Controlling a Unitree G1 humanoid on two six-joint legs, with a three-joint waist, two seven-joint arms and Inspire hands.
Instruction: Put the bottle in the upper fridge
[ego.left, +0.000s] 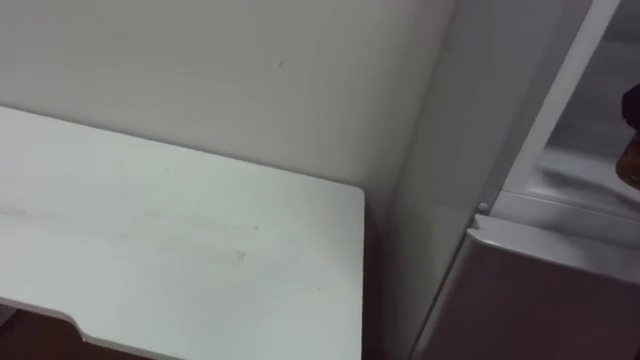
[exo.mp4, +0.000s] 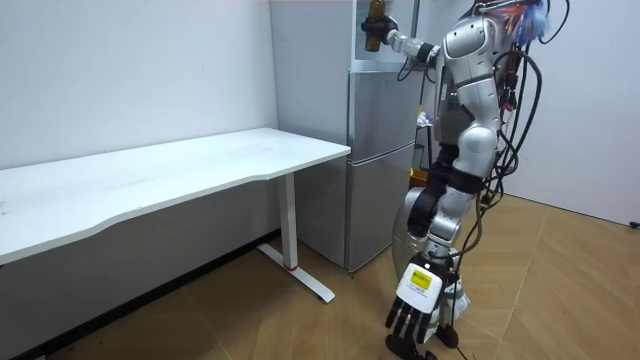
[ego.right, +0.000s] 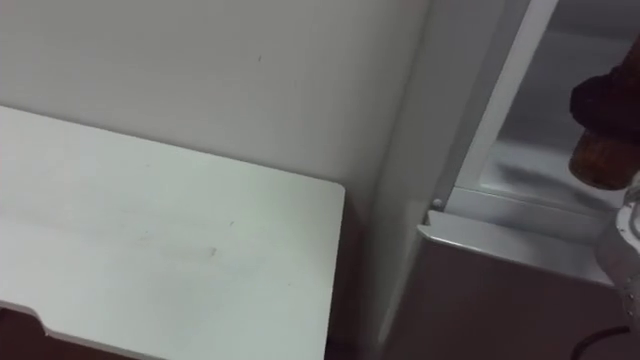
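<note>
In the room view I stand in front of the grey fridge (exo.mp4: 380, 150), at the white table's end. My right arm reaches up to its upper compartment. My right hand (exo.mp4: 393, 39) is shut on the brown bottle (exo.mp4: 375, 22). In the right eye view the bottle's brown body (ego.right: 600, 160) shows at the right edge, just inside the open upper compartment, above its pale shelf (ego.right: 540, 170). Dark fingers (ego.right: 605, 100) wrap the bottle from the side. My left hand (exo.mp4: 413, 308) hangs low beside my legs, fingers relaxed and holding nothing.
A white table (ego.left: 180, 240) stands against the wall to the left of the fridge, its corner close to the fridge's side. The shut lower fridge door (ego.left: 540, 300) lies below the open compartment. Wooden floor spreads behind me in the room view.
</note>
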